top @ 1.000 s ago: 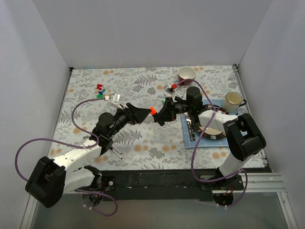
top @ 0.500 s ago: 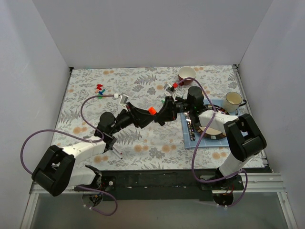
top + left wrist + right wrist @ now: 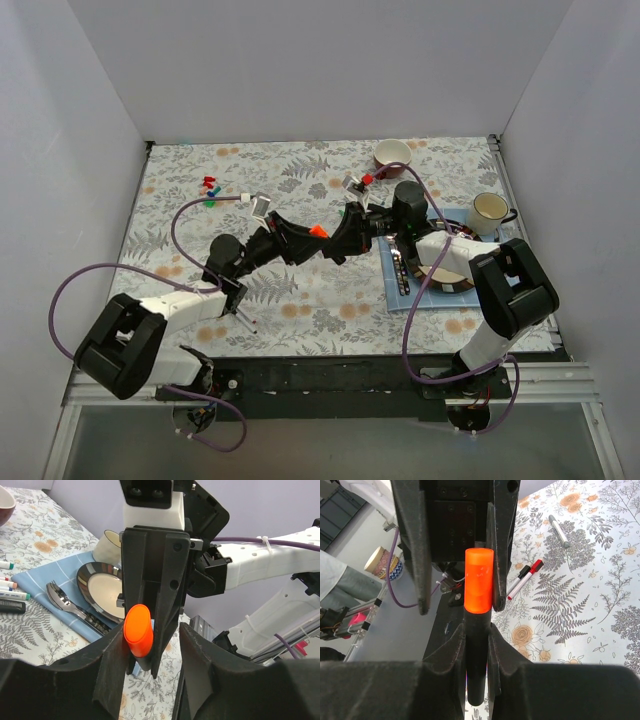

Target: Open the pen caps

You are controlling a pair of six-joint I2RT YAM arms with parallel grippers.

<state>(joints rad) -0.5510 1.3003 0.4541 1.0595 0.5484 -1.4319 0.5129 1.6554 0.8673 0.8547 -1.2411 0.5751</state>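
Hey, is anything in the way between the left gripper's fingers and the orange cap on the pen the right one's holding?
Nothing visible. The orange cap sits in the gap of the open left gripper, close beside one finger, with no other object between them. The right gripper clamps the pen below the cap.

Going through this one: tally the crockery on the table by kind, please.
Maroon bowl: 1
White mug: 1
Plate: 1
Total: 3
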